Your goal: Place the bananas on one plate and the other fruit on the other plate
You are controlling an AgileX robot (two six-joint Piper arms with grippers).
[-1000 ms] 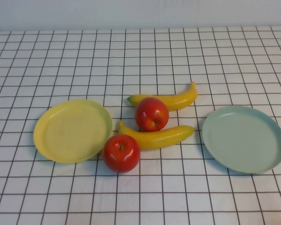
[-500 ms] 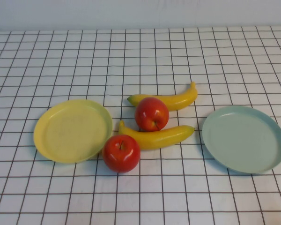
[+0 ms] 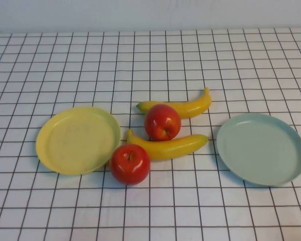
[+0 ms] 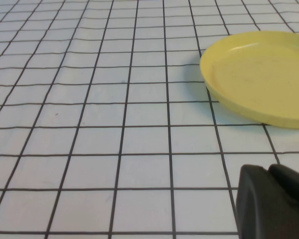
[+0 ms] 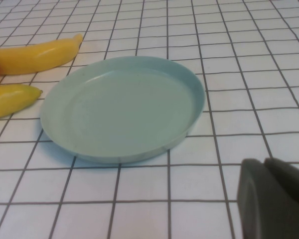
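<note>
Nothing differs from a second ago: bananas (image 3: 173,146) and apples (image 3: 162,122) stay mid-counter between yellow plate (image 3: 78,140) and blue-green plate (image 3: 261,148). Left gripper (image 4: 272,201) and right gripper (image 5: 274,196) remain pressed together, empty.

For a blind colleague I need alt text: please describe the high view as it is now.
Two red apples and two bananas lie together mid-table on a checked cloth, between an empty yellow plate on the robot's left and an empty blue-green plate on its right. Neither the left gripper nor the right gripper appears here.
</note>
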